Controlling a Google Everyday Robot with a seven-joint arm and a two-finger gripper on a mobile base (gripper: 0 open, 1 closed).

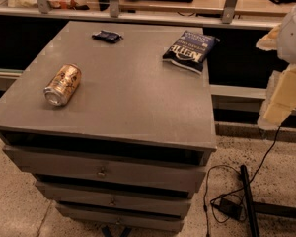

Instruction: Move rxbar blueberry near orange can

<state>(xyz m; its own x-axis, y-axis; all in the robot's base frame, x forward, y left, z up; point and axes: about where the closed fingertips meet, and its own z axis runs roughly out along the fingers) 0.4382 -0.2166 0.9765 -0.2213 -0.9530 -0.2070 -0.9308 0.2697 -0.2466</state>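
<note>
The rxbar blueberry (107, 35) is a small flat dark navy wrapper lying near the far edge of the grey cabinet top (123, 88). The orange can (63, 84) lies on its side near the left front of the top, its silver end toward the front. The bar and the can are well apart. My gripper (282, 100) shows at the right edge of the view as pale blurred parts, off to the right of the cabinet and away from both things.
A dark blue Kettle chip bag (189, 51) lies at the far right of the top. The cabinet has several drawers (103, 171) below. A black cable and adapter (229, 206) lie on the speckled floor at right. A railing with posts (138, 14) runs behind.
</note>
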